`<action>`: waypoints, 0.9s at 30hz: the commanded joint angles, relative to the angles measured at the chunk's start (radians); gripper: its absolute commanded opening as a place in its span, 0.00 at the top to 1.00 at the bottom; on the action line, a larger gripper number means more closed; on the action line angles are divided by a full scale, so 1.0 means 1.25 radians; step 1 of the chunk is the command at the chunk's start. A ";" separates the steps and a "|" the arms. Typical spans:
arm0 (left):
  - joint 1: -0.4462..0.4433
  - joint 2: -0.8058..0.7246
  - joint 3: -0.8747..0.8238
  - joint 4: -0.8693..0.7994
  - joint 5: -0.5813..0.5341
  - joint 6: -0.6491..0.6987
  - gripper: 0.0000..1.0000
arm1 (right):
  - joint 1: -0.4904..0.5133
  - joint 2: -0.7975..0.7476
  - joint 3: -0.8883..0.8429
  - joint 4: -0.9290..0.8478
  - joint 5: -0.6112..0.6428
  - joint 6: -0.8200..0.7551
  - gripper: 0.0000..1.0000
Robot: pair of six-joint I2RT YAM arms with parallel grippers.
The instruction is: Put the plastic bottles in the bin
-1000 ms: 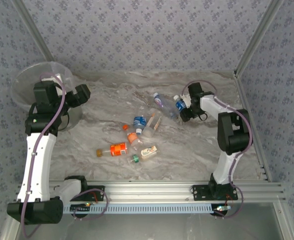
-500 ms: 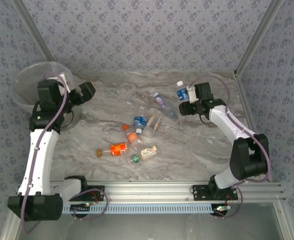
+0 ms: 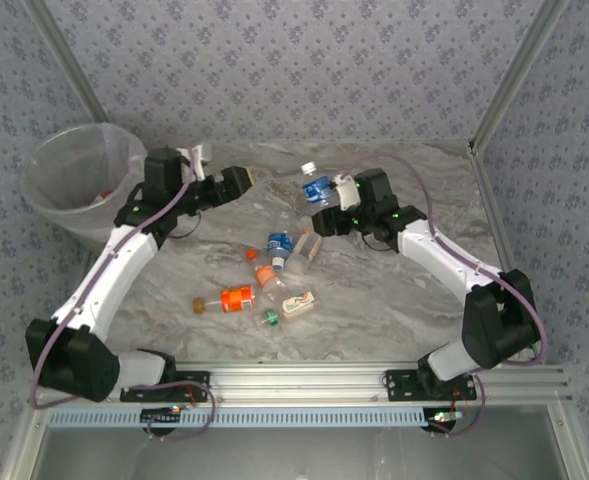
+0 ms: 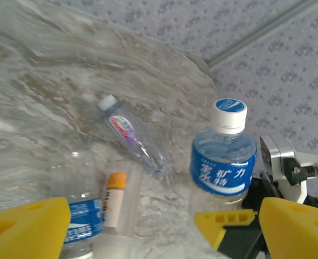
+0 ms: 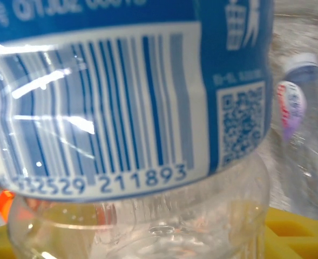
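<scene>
Bare table (image 3: 394,310) lies open at the near right and near left of the bottle cluster (image 3: 274,270), which litters the middle. Toward the back, the left gripper (image 3: 244,178) and the right gripper (image 3: 326,200), closed round a blue-labelled bottle (image 3: 316,186), face each other closely, and the left arm (image 3: 134,240) slants across the way between the cluster and the bin (image 3: 52,198)

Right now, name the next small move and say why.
Probably ease the open left gripper forward around the blue-labelled bottle. The right gripper holds it up just in front, and the bin stands on the left arm's side.
</scene>
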 commanded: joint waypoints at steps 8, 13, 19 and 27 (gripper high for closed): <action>-0.054 0.087 0.131 0.030 0.022 0.018 0.19 | 0.062 0.016 0.093 -0.003 -0.090 -0.033 0.93; -0.073 0.110 0.154 0.037 0.022 0.015 0.25 | 0.083 0.031 0.117 -0.002 -0.115 -0.040 0.90; -0.081 0.125 0.161 0.043 0.025 0.010 0.37 | 0.105 0.054 0.146 0.000 -0.131 -0.053 0.88; -0.081 0.120 0.158 0.032 0.020 0.023 0.91 | 0.113 0.059 0.147 0.005 -0.122 -0.052 0.83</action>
